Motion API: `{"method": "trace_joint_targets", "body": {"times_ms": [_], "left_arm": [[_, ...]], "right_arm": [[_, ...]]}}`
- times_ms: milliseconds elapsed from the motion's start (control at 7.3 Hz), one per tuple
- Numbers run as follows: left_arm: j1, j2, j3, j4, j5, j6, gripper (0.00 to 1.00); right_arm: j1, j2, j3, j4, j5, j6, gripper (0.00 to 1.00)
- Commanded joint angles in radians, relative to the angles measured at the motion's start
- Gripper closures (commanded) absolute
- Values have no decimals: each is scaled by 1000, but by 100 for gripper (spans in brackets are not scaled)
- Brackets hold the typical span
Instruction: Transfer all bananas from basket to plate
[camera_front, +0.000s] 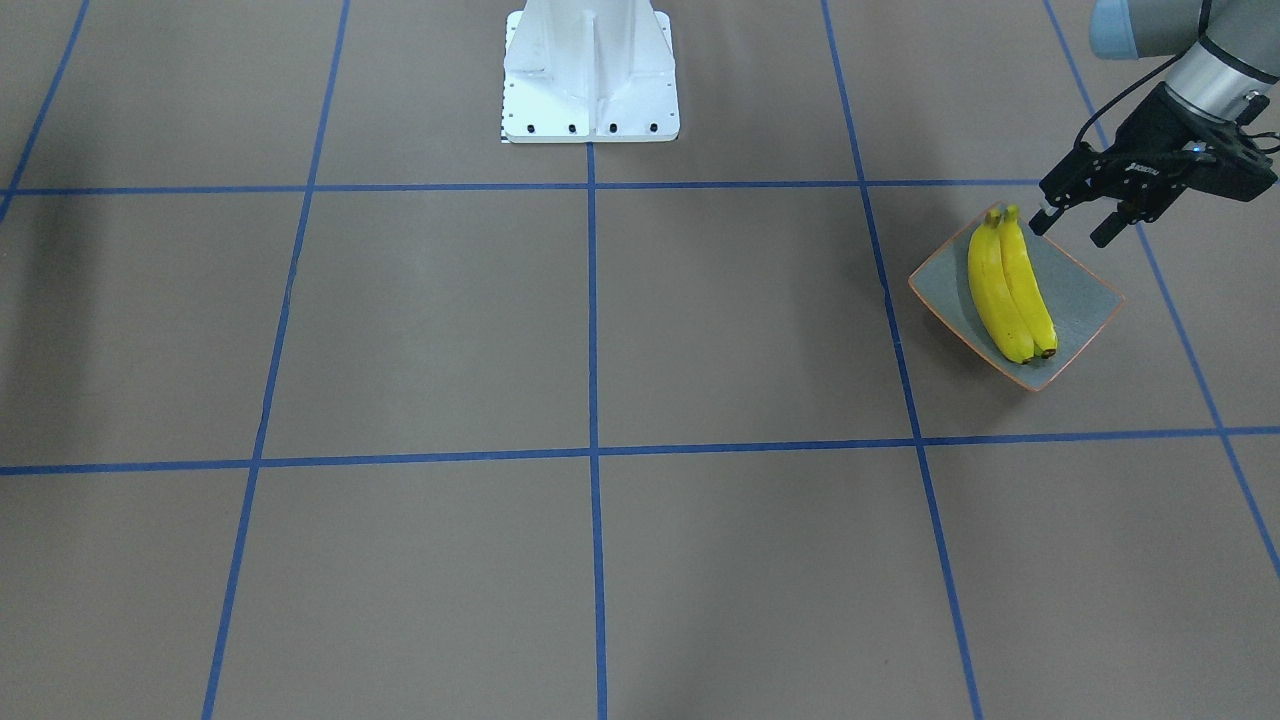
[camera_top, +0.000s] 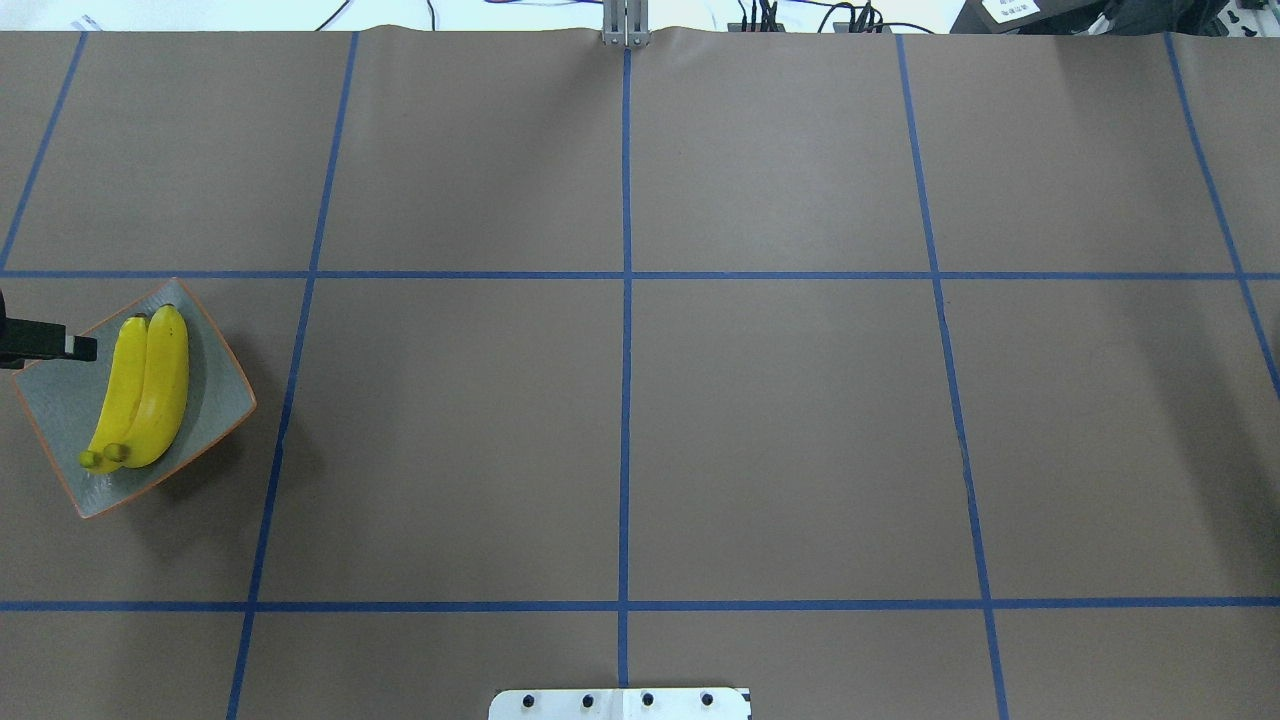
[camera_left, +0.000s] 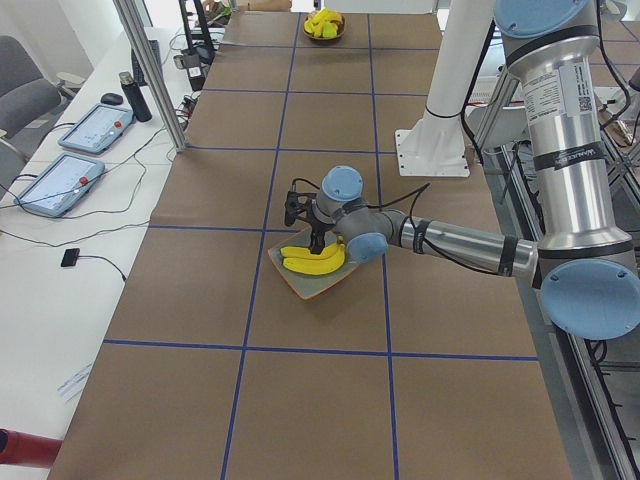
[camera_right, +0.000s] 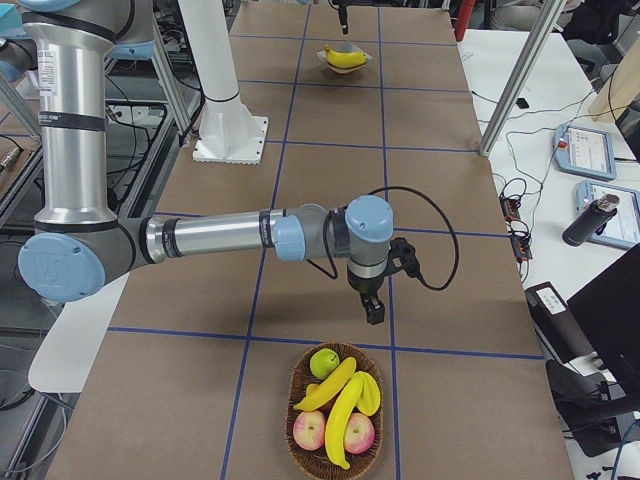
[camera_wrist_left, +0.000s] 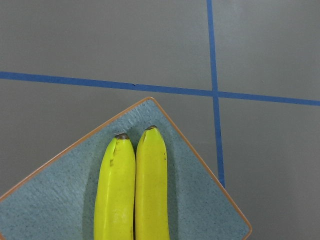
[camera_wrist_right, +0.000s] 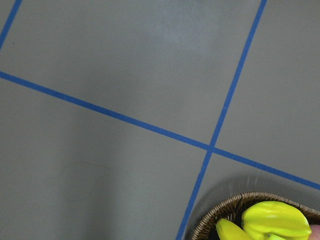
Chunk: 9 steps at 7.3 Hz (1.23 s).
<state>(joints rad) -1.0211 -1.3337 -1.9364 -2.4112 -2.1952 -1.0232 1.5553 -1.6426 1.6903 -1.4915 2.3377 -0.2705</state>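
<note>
Two yellow bananas (camera_front: 1010, 290) lie side by side on the grey-green, orange-rimmed plate (camera_front: 1080, 290), also seen from overhead as bananas (camera_top: 145, 390) on the plate (camera_top: 60, 400). My left gripper (camera_front: 1072, 225) hovers open and empty just above the plate's back corner. More bananas (camera_right: 340, 405) lie in the wicker basket (camera_right: 292, 395) with other fruit. My right gripper (camera_right: 373, 308) hangs above the table just beyond the basket; it is open. The right wrist view catches the basket rim (camera_wrist_right: 220, 207) and a banana (camera_wrist_right: 275, 220).
Two pink apples (camera_right: 310, 430) and a green fruit (camera_right: 323, 362) share the basket. The white robot base (camera_front: 590, 70) stands at the table's middle edge. Blue tape lines grid the brown table. Tablets and cables lie on side desks.
</note>
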Motion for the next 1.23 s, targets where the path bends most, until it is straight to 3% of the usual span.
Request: {"method": "trace_joint_targets", "body": {"times_ms": [0, 548, 1096], "left_arm": [[-2, 2, -4, 0, 2, 0, 0], [-2, 4, -15, 0, 3, 0, 0], [-2, 8, -15, 0, 3, 0, 0]], "right_arm": [[38, -37, -189, 189, 45, -55, 0], [49, -108, -276, 326, 52, -105, 1], [52, -21, -377, 327, 25, -261, 12]]}}
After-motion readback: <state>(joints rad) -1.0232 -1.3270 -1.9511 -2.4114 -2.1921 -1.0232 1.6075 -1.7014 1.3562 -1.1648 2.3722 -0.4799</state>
